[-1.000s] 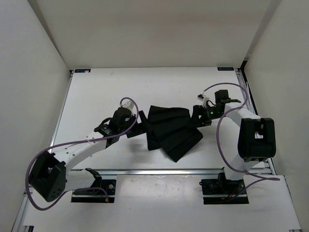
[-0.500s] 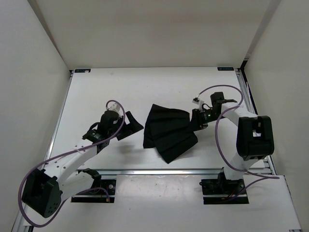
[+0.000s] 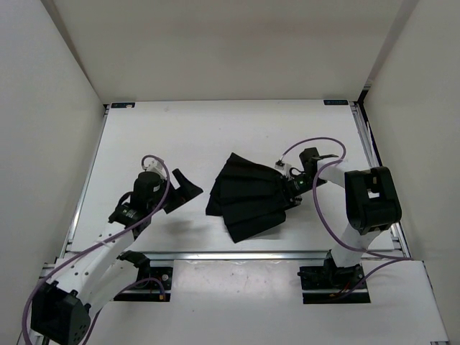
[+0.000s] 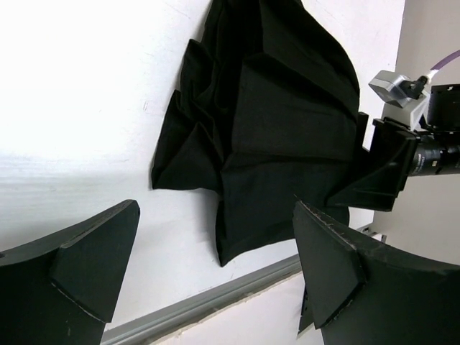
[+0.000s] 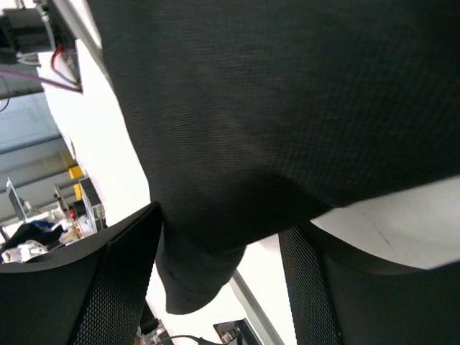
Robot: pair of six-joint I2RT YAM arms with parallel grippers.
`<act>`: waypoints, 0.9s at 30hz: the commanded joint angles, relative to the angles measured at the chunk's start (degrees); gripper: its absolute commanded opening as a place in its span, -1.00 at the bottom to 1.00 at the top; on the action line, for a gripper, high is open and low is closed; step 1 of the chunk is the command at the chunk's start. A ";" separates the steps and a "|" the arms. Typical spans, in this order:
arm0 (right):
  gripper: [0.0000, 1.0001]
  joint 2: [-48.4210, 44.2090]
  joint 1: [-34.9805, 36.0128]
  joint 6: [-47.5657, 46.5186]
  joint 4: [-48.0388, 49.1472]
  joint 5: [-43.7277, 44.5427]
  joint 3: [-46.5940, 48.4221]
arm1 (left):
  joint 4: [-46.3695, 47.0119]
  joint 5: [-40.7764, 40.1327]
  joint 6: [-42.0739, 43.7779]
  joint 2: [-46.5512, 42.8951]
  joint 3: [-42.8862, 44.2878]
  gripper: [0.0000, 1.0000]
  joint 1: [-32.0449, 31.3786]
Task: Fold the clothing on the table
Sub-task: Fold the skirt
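the left gripper (image 3: 188, 188) hangs over the left half of the table (image 3: 180, 129), jaws wide apart and holding nothing, well clear of the cloth. the clothing (image 3: 248, 200) lies bunched in a fan of pleats a little right of the middle, toward the near rail, its narrow end pointing right and its broad hem left. at its right edge sits the right gripper (image 3: 286, 190). its wrist view shows the jaws apart with a fold of black fabric filling the gap, but whether they press on it i cannot tell.

the cloth looks light, limp and easily dragged. it will likely sag and slide on the smooth top rather than hold a crease (the stacked pleats may shift as one). a corner or the hem edge seems the best place to pinch, one at each side.

against a second ago, the left arm has drawn back left and nearer from the cloth's left edge. the right gripper has pushed in leftward, and the clothing has moved left with it, turned a little, and now lies more compact.
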 commanded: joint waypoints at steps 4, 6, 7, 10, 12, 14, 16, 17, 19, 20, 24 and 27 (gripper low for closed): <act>0.13 -0.38 -0.16 2.22 3.44 1.27 -1.04 | -3.31 1.95 -0.91 -4.96 -2.31 0.97 2.48; -0.22 -1.52 -0.34 3.28 3.88 -1.18 -0.87 | -3.23 2.13 -1.17 -6.28 -3.01 0.97 3.09; -0.46 -1.88 -0.60 2.93 3.80 -1.63 -0.69 | -3.40 2.39 -1.26 -6.80 -2.93 0.97 3.18; -0.84 -2.58 -0.78 0.91 -0.32 -8.30 1.85 | -3.66 2.65 -1.35 -7.68 -3.37 0.97 3.62; -0.94 -2.85 -0.69 -1.10 -4.09 -13.47 4.39 | -3.66 2.83 -1.35 -8.39 -3.63 0.98 4.15; -1.00 -3.11 -0.43 -1.38 -5.95 -17.34 5.89 | -3.66 3.18 -1.35 -8.56 -4.33 0.97 4.76; -1.00 -3.29 -1.48 1.94 -3.87 -22.62 7.30 | -3.84 3.88 -1.61 -9.62 -4.51 0.97 5.29; -1.00 -3.90 -1.66 4.05 -1.85 -25.51 7.31 | -4.01 3.88 -1.35 -9.80 -4.60 0.98 6.08; -1.00 -4.43 -1.84 16.22 9.02 -29.92 6.78 | -3.67 5.02 -1.88 -10.67 -5.12 0.97 6.43; -1.00 -4.60 -1.66 19.94 12.46 -30.72 6.43 | -3.49 4.85 -1.62 -10.68 -5.21 0.97 6.70; -1.00 -4.17 -1.92 75.39 76.83 -37.57 -2.41 | -3.75 6.25 -1.35 -11.38 -5.39 0.97 8.28; -0.98 -1.62 -0.61 87.37 87.53 -37.23 -0.53 | -4.80 7.05 -0.39 -11.82 -4.77 0.98 9.33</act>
